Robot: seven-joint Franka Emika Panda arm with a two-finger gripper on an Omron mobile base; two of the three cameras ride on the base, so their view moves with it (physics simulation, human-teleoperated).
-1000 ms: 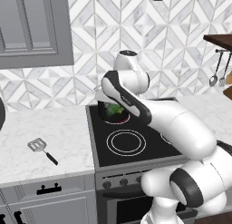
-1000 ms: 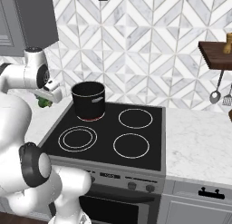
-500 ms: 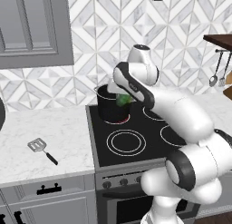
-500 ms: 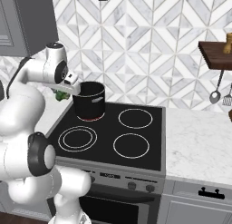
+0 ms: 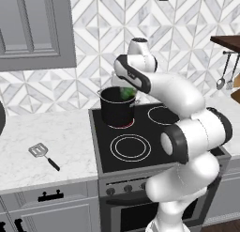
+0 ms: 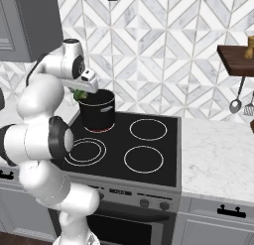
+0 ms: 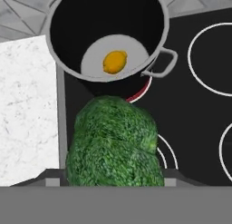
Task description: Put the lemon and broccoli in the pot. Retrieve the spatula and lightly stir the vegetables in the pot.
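Observation:
The black pot (image 5: 117, 105) (image 6: 97, 110) (image 7: 61, 46) stands on the stove's back left burner. On its pale bottom lies the yellow-orange lemon (image 7: 114, 62). My gripper (image 5: 126, 92) (image 6: 81, 93) hangs just above the pot's rim, shut on the green broccoli (image 5: 125, 93) (image 6: 79, 94) (image 7: 114, 143). In the hand view the broccoli's bumpy crown hides my fingertips and sits short of the pot's opening. The spatula (image 5: 43, 155), silver slotted blade and black handle, lies on the white counter left of the stove.
The black cooktop (image 5: 150, 127) (image 6: 149, 154) has several ringed burners. Metal utensils (image 5: 225, 78) (image 6: 241, 102) hang under a wooden shelf at the right. Grey cabinets (image 5: 33, 29) hang over the marble counter (image 5: 42, 137).
My arm swung right and toward the back wall, carrying the broccoli from in front of the pot up to its rim. The spatula lies where it was.

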